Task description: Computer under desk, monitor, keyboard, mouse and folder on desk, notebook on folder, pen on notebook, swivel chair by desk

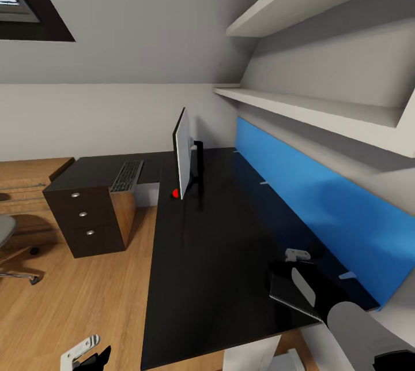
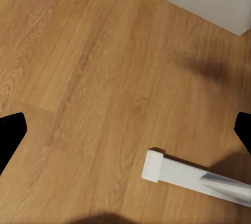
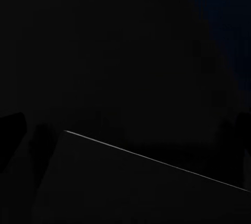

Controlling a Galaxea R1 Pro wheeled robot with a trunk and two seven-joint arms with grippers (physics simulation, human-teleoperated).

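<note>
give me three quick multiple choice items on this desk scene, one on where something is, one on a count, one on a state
1. Where does the keyboard lie?
A. on the floor
B. on the desk, on the wing over the drawer unit
C. on a wall shelf

2. How many round knobs show on the drawer unit?
A. one
B. three
C. five

3. How does the monitor stand?
A. upright on the desk
B. face down
C. on the floor

Answers:
1 B, it rests on the black top above the drawers.
2 B, three silver knobs in a column.
3 A, it stands on its stand, seen almost edge-on.
</note>
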